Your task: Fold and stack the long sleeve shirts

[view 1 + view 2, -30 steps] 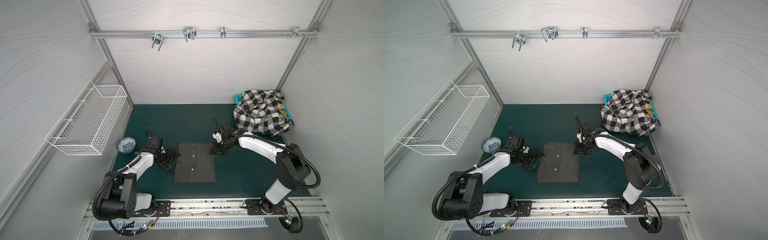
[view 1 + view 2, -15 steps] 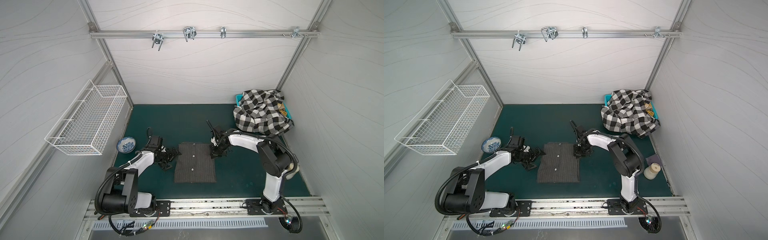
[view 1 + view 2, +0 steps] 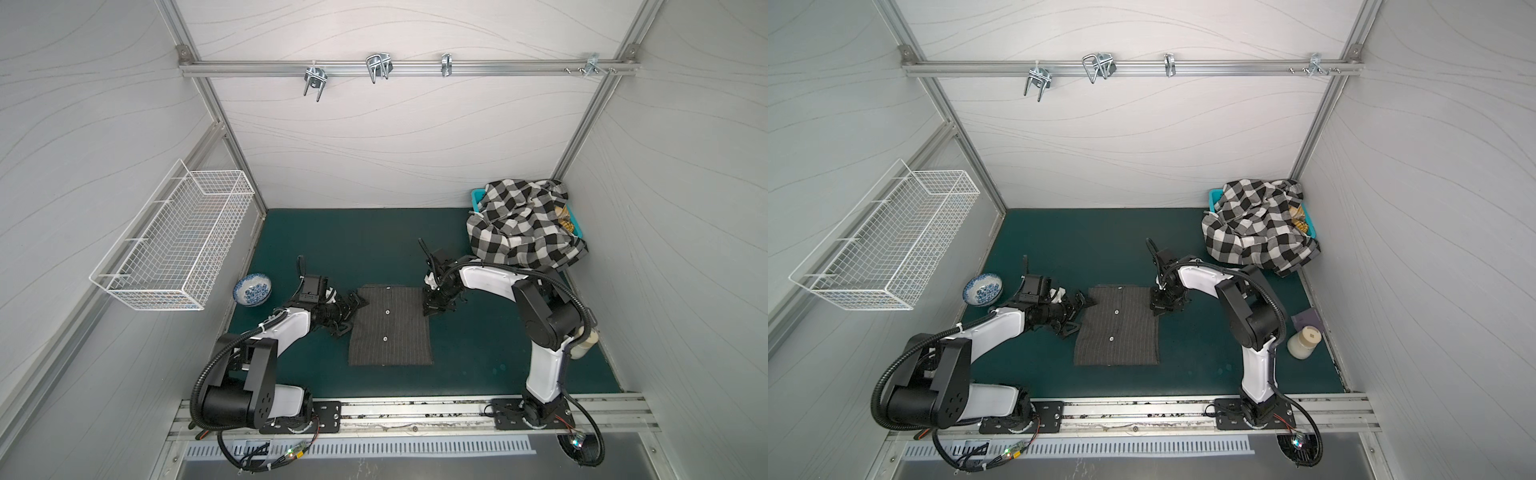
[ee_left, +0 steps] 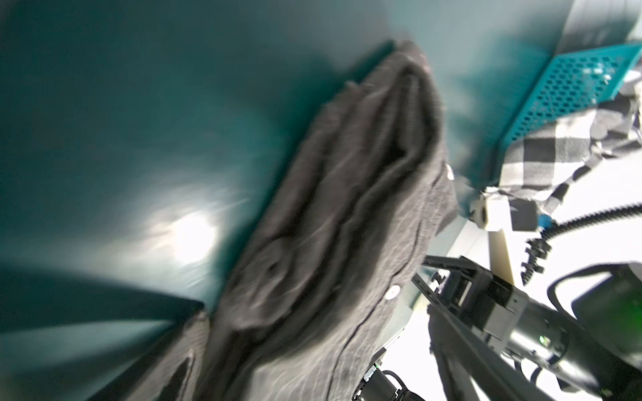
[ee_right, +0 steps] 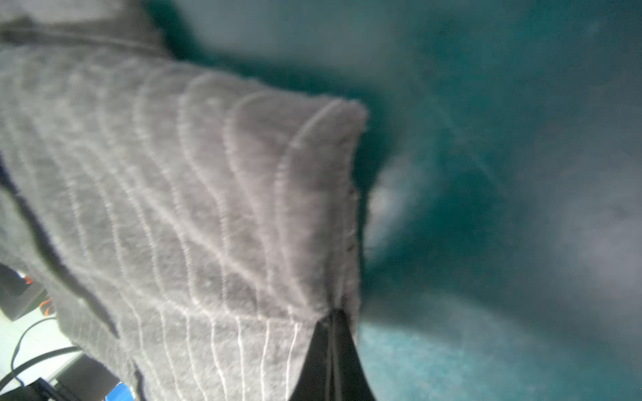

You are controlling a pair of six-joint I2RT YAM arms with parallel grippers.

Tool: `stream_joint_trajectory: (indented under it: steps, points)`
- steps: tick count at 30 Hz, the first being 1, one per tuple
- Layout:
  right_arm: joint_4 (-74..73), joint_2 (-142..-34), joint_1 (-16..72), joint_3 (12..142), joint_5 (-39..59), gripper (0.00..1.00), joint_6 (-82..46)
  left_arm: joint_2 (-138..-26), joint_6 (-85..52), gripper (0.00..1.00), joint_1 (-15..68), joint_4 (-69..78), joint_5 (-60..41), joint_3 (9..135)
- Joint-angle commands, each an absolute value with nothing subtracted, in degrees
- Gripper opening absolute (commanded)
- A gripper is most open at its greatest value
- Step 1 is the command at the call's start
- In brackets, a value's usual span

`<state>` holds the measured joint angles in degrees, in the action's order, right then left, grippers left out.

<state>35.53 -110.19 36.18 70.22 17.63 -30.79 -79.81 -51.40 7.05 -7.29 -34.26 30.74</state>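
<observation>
Charcoal shirt [image 3: 390, 325] flat | right end effector [image 5: 332, 315] pinches its edge

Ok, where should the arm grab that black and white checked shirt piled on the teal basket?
Pinch the loose folds of the checked shirt that hang over the near side of the teal basket, probably coming from above on the open mat side. The walls close off the back and right, and that draped edge offers free cloth clear of the basket rim.

We see the left arm [image 3: 286, 328] and right arm [image 3: 486, 278]: white shells, black joints, ribbed black cables [image 3: 205, 374], black base plates [image 3: 328, 415] on a silver rail [image 3: 415, 409].
</observation>
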Motion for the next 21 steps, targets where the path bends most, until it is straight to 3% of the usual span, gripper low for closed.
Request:
stream_joint_trajectory:
  steps: [1,15,21]
  points:
    - [36.9,-113.0,35.8,68.9,13.8,0.02,-29.8,-85.3,-50.9,0.99,8.4,-5.9,-27.0,28.2]
    - [36.6,-113.1,36.1,67.9,14.8,0.02,-29.9,-94.1,-53.1,0.92,9.0,2.2,-26.7,24.1]
    - [37.0,-113.0,36.1,68.5,14.9,0.01,-30.1,-100.5,-53.1,0.80,9.2,7.1,-29.7,24.6]
